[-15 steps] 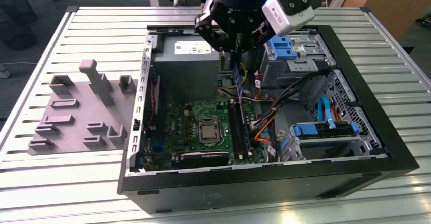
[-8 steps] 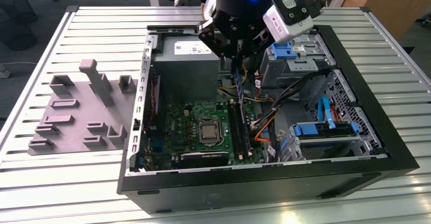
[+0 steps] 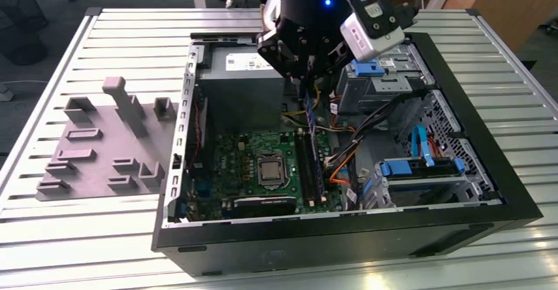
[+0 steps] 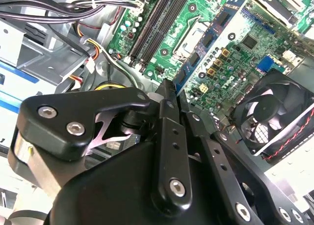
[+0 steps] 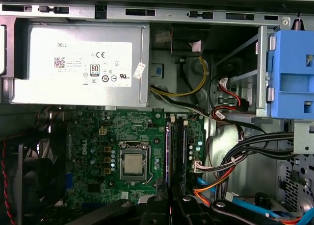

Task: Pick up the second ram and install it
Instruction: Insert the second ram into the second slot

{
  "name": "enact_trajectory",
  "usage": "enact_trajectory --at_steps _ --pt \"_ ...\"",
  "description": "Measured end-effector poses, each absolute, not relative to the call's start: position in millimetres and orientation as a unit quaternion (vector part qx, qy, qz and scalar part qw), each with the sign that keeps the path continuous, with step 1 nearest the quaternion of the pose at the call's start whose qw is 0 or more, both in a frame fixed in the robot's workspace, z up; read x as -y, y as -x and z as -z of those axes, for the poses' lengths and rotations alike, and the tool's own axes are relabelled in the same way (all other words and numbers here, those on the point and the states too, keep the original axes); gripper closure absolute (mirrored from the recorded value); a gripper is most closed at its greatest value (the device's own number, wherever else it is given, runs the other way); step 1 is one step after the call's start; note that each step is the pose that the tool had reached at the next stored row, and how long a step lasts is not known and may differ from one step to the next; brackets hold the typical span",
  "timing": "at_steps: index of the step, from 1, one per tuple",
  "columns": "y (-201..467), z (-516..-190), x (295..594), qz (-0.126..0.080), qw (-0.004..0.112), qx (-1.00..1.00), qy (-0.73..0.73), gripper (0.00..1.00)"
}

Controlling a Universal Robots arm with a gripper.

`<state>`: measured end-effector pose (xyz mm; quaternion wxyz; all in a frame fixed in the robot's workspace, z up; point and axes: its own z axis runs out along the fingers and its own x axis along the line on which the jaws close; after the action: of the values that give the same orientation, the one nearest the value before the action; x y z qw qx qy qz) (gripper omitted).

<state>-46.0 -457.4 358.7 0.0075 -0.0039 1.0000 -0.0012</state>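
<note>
In the exterior view, an open computer case is lying on its side on a slatted metal desk. A grey holder with raised blocks is sitting on the desk, on the exterior view's left of the case. The arm is reaching down into the case, and the claw is hanging above the green motherboard. The second ram is hanging straight down from the claw as a thin blue strip. Its lower end is hovering over the far end of the long black slots.

In the second wrist view, the claw is clenching the second ram, with its two black fingers pressing close together on the near end. The stick is pointing away from the claw, showing its blue board and a row of dark chips, above the motherboard. A black fan is sitting beside it.

In the first wrist view, the claw is lining up with the slots, just beside the processor socket. A grey power supply and a blue drive bracket are sitting beyond the motherboard.
</note>
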Motion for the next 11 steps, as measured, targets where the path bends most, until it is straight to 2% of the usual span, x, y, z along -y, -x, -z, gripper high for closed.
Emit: enact_trajectory --at_steps 11 --pt "46.0 -358.4 457.4 0.001 0.007 -1.0 0.004 0.86"
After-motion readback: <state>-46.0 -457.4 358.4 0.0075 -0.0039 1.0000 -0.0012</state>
